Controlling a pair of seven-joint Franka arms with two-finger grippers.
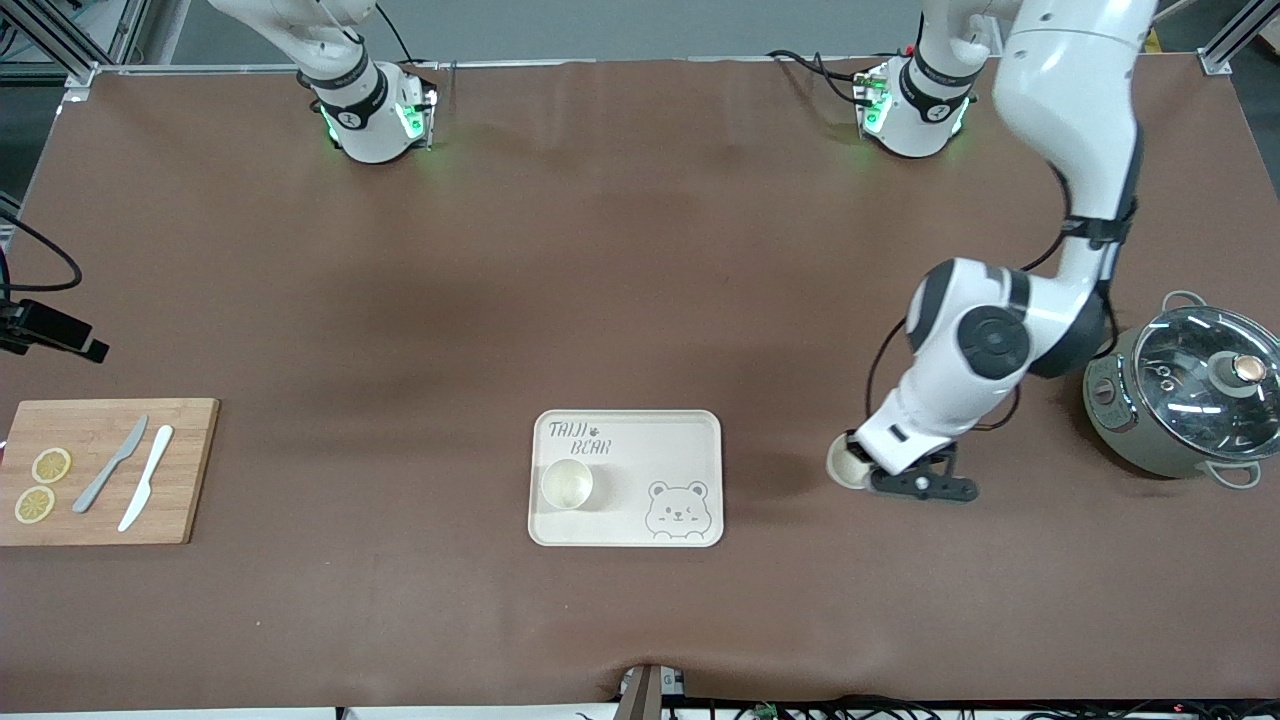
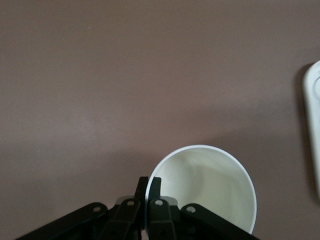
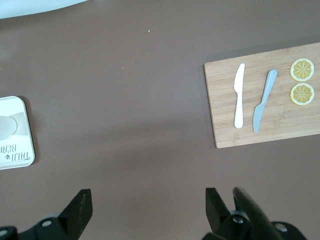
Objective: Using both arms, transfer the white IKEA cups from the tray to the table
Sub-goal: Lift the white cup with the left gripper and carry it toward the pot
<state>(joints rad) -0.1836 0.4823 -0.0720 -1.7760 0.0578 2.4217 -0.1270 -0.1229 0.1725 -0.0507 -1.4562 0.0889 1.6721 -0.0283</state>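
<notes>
One white cup (image 1: 567, 483) stands on the bear tray (image 1: 690, 440), beside the "TAIJI BEAR" print. It also shows in the right wrist view (image 3: 5, 125) on the tray (image 3: 17, 150). The second white cup (image 1: 843, 464) is beside the tray, toward the left arm's end of the table. My left gripper (image 1: 862, 462) is shut on this cup's rim (image 2: 210, 190), one finger inside and one outside (image 2: 148, 182). The cup is lifted off the table. My right gripper (image 3: 147, 210) is open and empty, high over bare table, at the left edge of the front view.
A wooden cutting board (image 1: 190, 470) with two knives and two lemon slices lies at the right arm's end. A pot with a glass lid (image 1: 1190, 390) stands close by the left arm's elbow. The tray's edge (image 2: 312, 125) shows in the left wrist view.
</notes>
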